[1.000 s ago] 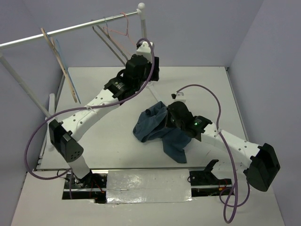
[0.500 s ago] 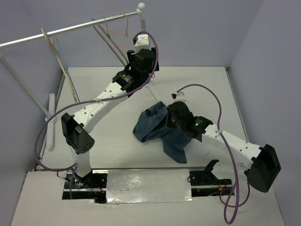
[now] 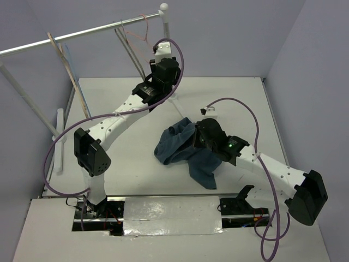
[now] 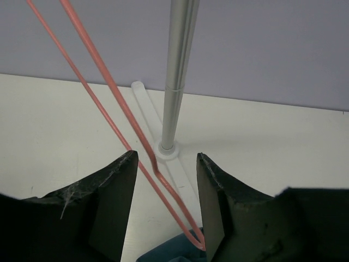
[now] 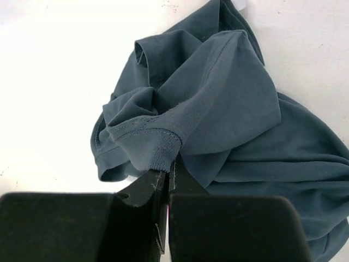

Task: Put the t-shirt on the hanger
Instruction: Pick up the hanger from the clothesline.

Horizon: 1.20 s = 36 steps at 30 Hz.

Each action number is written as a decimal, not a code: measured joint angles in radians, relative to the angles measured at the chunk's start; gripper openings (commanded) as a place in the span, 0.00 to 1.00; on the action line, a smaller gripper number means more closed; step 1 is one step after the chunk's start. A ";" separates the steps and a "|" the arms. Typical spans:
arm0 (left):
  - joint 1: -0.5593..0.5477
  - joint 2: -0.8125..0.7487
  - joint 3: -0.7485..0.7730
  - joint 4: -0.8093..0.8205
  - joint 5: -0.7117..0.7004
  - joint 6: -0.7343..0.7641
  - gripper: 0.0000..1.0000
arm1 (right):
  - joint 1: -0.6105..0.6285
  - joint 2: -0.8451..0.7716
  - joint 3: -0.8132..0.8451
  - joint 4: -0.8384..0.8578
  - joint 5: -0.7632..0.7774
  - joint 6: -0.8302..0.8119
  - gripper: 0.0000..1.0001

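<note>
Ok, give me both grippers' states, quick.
Left gripper: open, hanger wire between its jaws.
Right gripper: shut on the t-shirt.

- No writing, brand, number or sign can be read in any of the views.
- The end of the rack's white foot (image 5: 241, 4) is seen at the top edge of the t-shirt (image 5: 218, 109) in the right wrist view, but nothing can be made out on it.
</note>
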 measured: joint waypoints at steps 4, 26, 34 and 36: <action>0.000 0.014 0.005 0.015 0.002 0.025 0.43 | 0.000 -0.022 -0.007 0.003 0.002 0.000 0.00; 0.003 0.021 0.067 -0.108 0.049 0.073 0.00 | 0.000 -0.040 -0.017 0.009 0.030 -0.004 0.00; 0.003 -0.038 0.068 -0.174 0.052 0.075 0.00 | 0.000 -0.039 -0.017 0.009 0.029 -0.007 0.00; 0.002 -0.056 0.068 -0.192 0.053 0.075 0.00 | 0.000 -0.039 -0.017 0.009 0.029 -0.007 0.00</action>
